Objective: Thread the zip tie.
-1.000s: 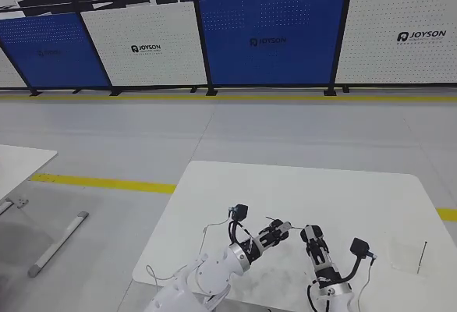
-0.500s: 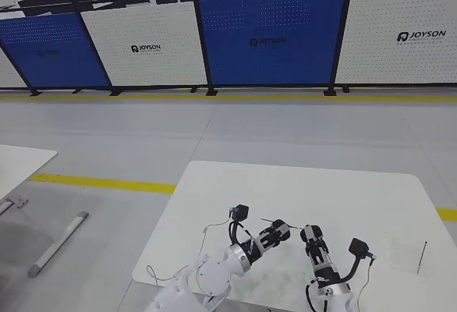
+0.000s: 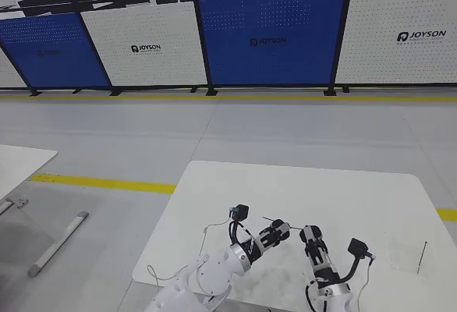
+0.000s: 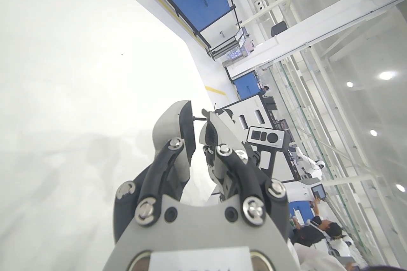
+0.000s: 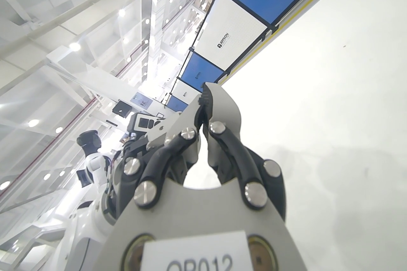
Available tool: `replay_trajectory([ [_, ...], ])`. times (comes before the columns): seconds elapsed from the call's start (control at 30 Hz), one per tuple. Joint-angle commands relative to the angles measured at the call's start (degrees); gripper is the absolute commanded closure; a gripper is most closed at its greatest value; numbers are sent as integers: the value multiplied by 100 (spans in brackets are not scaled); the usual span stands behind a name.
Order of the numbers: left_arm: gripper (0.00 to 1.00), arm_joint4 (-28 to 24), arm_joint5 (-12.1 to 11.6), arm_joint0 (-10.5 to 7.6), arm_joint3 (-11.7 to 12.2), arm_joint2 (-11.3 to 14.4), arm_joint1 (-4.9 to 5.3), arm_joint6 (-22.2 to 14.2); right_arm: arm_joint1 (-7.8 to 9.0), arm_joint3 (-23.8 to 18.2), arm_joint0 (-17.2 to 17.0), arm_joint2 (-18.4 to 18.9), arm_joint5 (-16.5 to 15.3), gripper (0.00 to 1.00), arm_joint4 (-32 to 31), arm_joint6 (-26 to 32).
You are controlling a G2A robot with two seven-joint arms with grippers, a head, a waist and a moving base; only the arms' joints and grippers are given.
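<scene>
Tie (image 3: 283, 224): thin, near-black strip, straight, no loop visible, very slender against the white worktop (image 3: 330, 183). It sits clear of the surface, roughly level, spanning between the two pincers close to the worktop's near edge, about midway along it. One end pokes out past the left pincer (image 3: 281, 228) toward the left edge. The other end runs into the tips of the right pincer (image 3: 310, 232). Head and tail are too small to tell apart.

Left pincer: pads parted by a narrow gap. In the left wrist view (left pincer (image 4: 197, 109)) the tie (image 4: 198, 118) reads as a fine dark line bridging that gap near the tips. The pads don't look pressed onto it. A short dark stub sticks up just past one finger.

Right pincer: closed. In the right wrist view (right pincer (image 5: 205, 88)) the ribbed black pads meet with no gap at the tip. The tie is too thin to pick out there, but in the top view its end goes straight into that grip, so this one is holding it.

The pincers are near each other, tips apart.

Also on the worktop: a small clear block (image 3: 406, 256) with a thin dark stick (image 3: 423, 257) just beside it, near the right edge, well apart from both pincers.
</scene>
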Motion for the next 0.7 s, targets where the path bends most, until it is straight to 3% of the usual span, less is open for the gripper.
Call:
replay_trajectory([
  [0.0, 88, 3, 4, 0, 2, 0, -1, 5, -1, 4, 5, -4, 2, 100, -16, 6],
  [0.17, 86, 11, 32, 4, -1, -1, -4, 15, -4, 9, 12, -17, 4, 100, -64, 6],
  [0.37, 100, 39, 59, 5, -3, 4, -7, 11, -4, -2, -10, -16, -28, 100, -89, -9],
  [0.63, 100, 51, 67, 0, 6, 8, -13, 14, -4, 4, -8, -4, -42, 100, -41, 66],
  [0.67, 100, 50, 67, 1, 6, 8, -13, 19, -3, 1, -4, 1, -37, 93, -13, 104],
])
